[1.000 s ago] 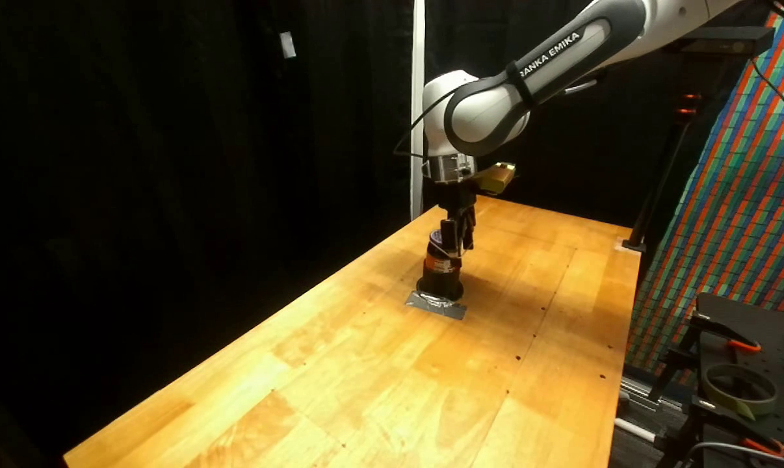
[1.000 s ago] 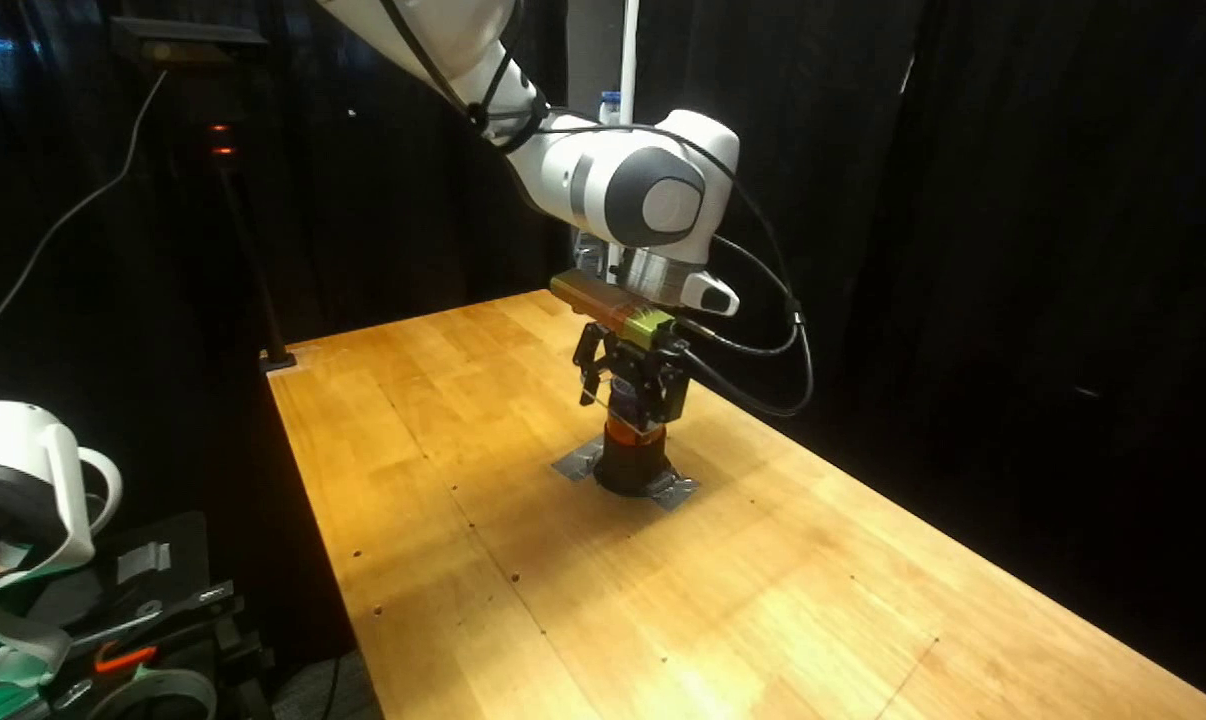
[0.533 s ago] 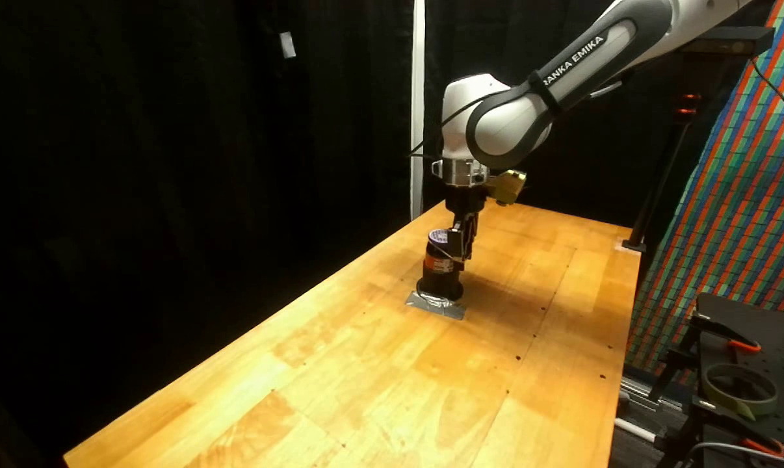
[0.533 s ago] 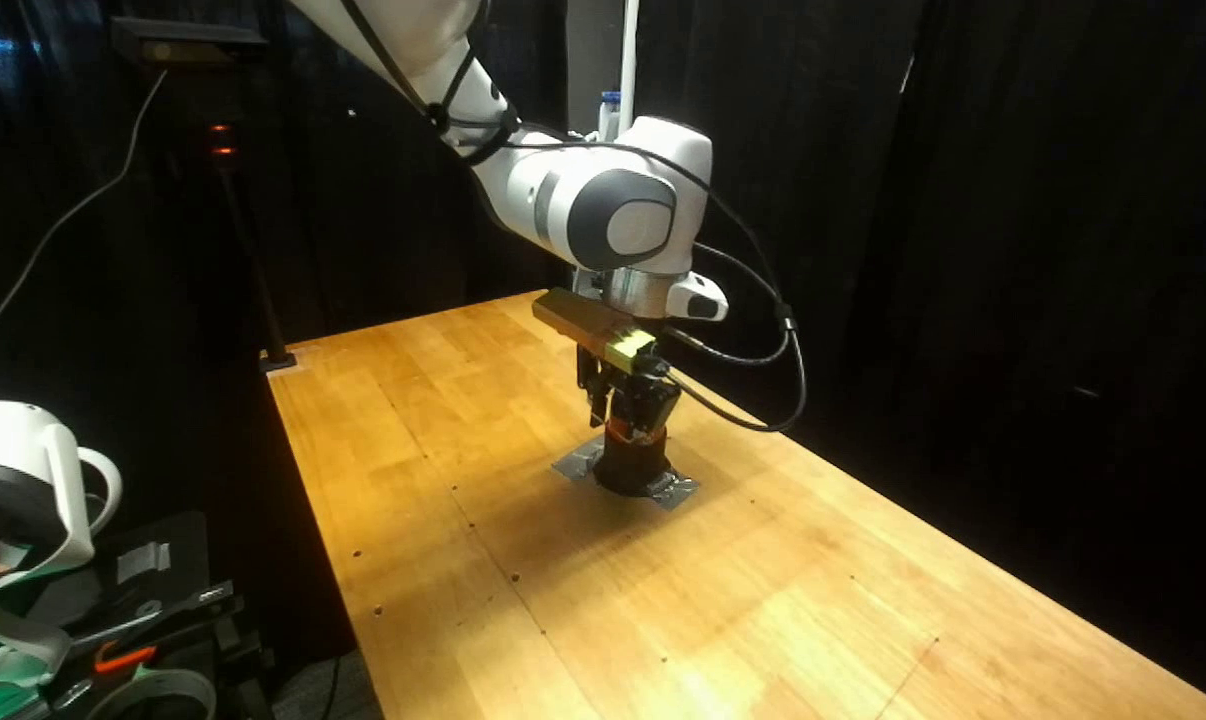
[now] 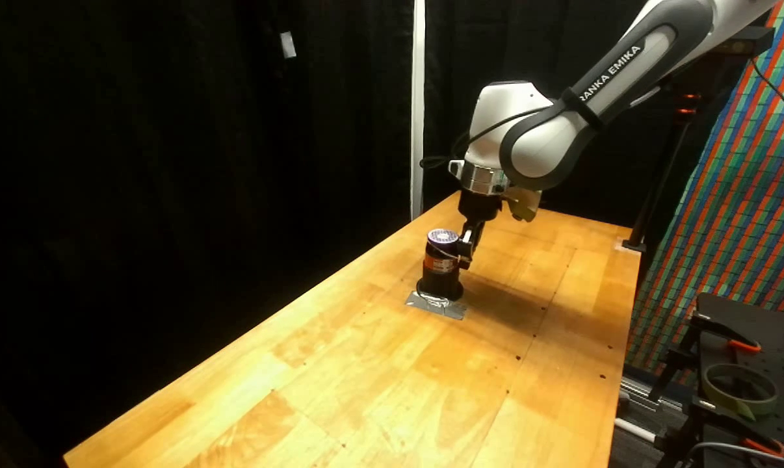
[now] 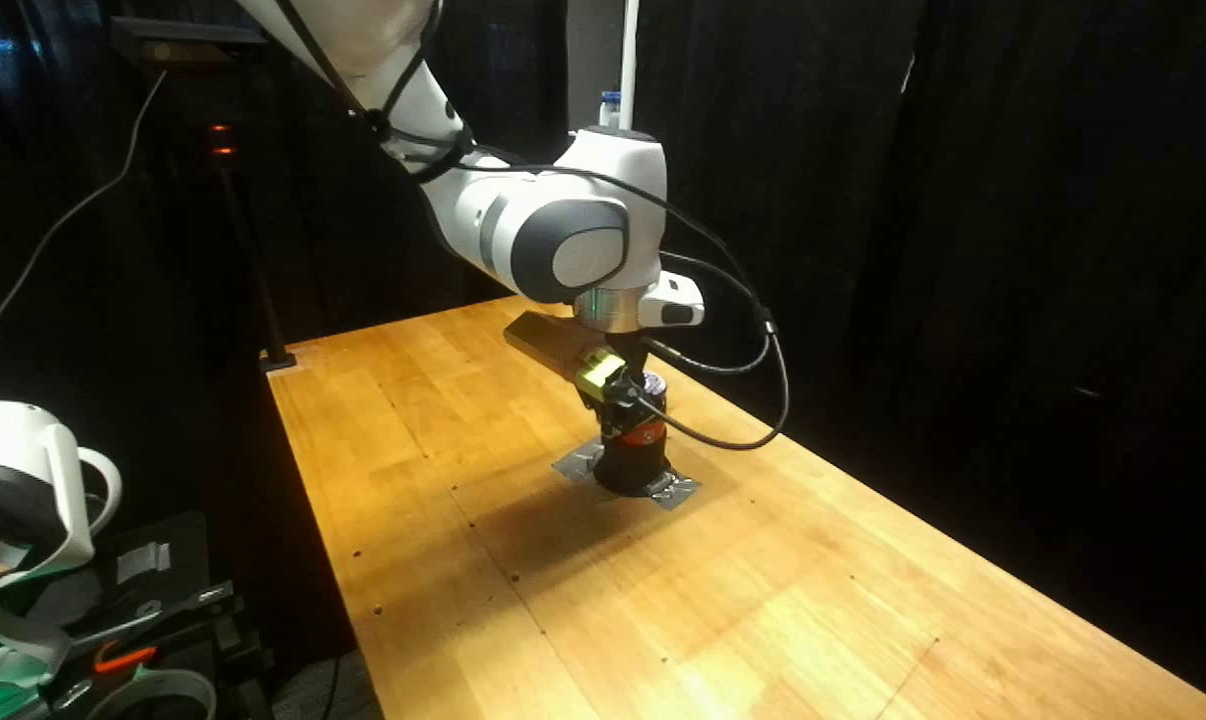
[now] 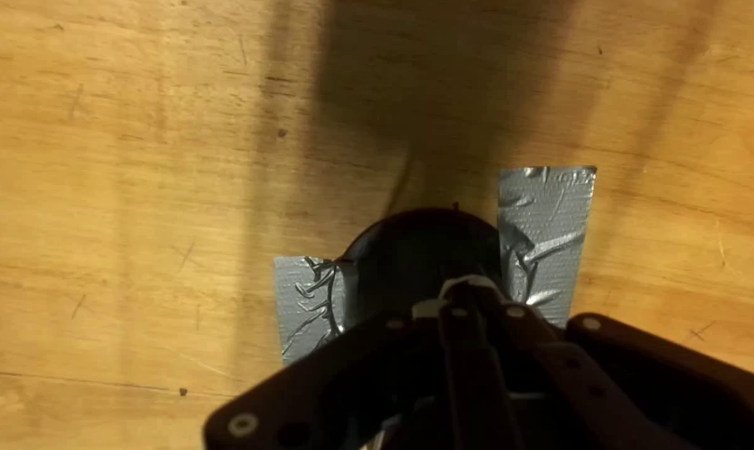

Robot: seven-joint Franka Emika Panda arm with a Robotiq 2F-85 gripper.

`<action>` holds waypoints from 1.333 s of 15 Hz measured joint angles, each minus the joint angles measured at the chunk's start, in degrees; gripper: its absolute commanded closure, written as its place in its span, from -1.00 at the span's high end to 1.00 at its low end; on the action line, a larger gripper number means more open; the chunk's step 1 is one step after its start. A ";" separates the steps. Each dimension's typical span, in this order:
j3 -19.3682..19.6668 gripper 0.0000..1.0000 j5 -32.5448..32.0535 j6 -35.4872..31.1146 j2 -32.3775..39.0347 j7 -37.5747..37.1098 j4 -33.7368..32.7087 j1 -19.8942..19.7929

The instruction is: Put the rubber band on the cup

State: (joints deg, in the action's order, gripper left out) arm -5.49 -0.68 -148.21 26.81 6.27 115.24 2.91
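one rubber band [image 5: 442,252] seems looped around the upper cup [image 5: 440,270]; just beside the cup, the pincer [image 7: 464,297] looks drawn together. best to check the rubber band isn't snagged before backing away.

Wooden table [image 5: 340,383], yellow-brown, thin seams, scattered small dark holes. Cup [image 5: 441,265] upright, toward far end in both exterior views. 2 silver tape strips [image 7: 547,209] on wood, 1 left, 1 right of cup base in wrist view. Black pole foot [image 5: 634,246], far corner.
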 measured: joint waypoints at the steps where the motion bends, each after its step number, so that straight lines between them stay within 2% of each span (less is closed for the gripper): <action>1: 0.00 -0.85 0.00 -3.14 -0.75 0.03 1.91 -0.07; 7: -1.43 -0.85 0.01 -28.30 -5.62 1.78 15.86 -1.92; 9: -5.00 -0.85 0.10 -36.49 -6.58 3.51 20.09 -5.31; 11: -11.39 -0.86 -1.07 -44.92 -6.66 5.03 23.94 -11.32; 13: -17.47 -0.85 -6.42 -52.24 -6.09 4.91 27.22 -18.07; 15: -20.13 -0.85 -12.69 -58.78 -4.97 4.83 29.74 -22.97; 19: -19.99 -0.85 -21.80 -67.02 -2.60 5.16 32.20 -28.71; 20: -18.40 -0.85 -24.44 -68.64 -2.25 4.71 32.29 -28.58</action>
State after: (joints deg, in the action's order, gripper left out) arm -23.90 -25.12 -216.84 24.56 10.97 147.53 -25.67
